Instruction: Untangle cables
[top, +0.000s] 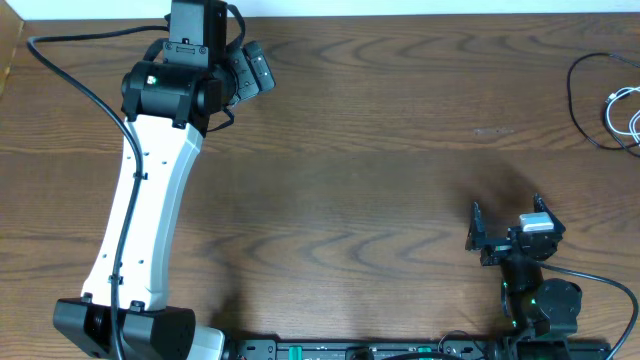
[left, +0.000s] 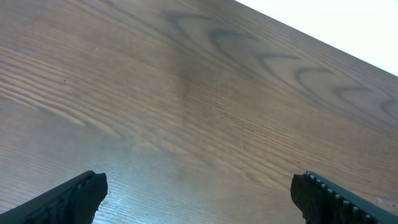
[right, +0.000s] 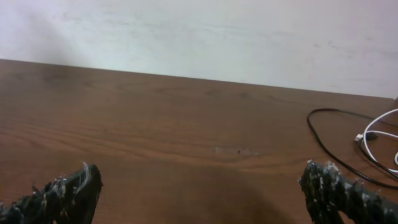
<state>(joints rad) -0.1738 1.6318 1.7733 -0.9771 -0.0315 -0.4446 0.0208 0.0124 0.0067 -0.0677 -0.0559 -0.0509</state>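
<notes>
The table (top: 380, 150) is dark wood with bold grain and a soft sheen, the thin black cable (top: 572, 95) and white cable (top: 610, 110) at its far right edge look smooth, and the right gripper (right: 200, 174) has 2 rough, frayed-looking fingers (right: 74, 186).

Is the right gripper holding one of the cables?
No, the right gripper is open and empty, and the black cable and the white cable lie on the table away to its right.
</notes>
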